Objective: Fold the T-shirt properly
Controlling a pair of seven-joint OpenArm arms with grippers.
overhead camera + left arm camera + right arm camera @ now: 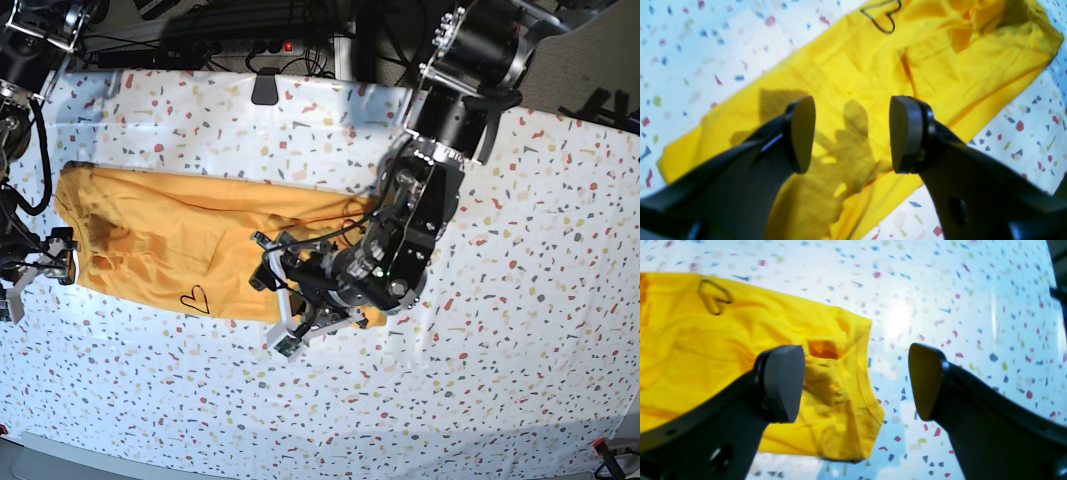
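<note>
The mustard-yellow T-shirt (pixel 200 245) lies as a long folded band across the table's left and middle. Its small black heart outline (pixel 196 297) sits near the front edge and also shows in the left wrist view (pixel 885 20) and the right wrist view (pixel 713 300). My left gripper (pixel 853 133) is open and empty, hovering over the shirt (pixel 857 76); in the base view it (pixel 277 300) is over the band's right part. My right gripper (pixel 853 383) is open and empty at the shirt's end edge (pixel 867 380); in the base view it (pixel 35 272) is at the band's left end.
The table (pixel 520 300) is covered in white speckled terrazzo-pattern cloth. A black clip-like object (pixel 265 88) sits at the back edge, with a power strip and cables (pixel 240 48) behind it. The left arm's bulky body (pixel 410 230) stands over the shirt's right end.
</note>
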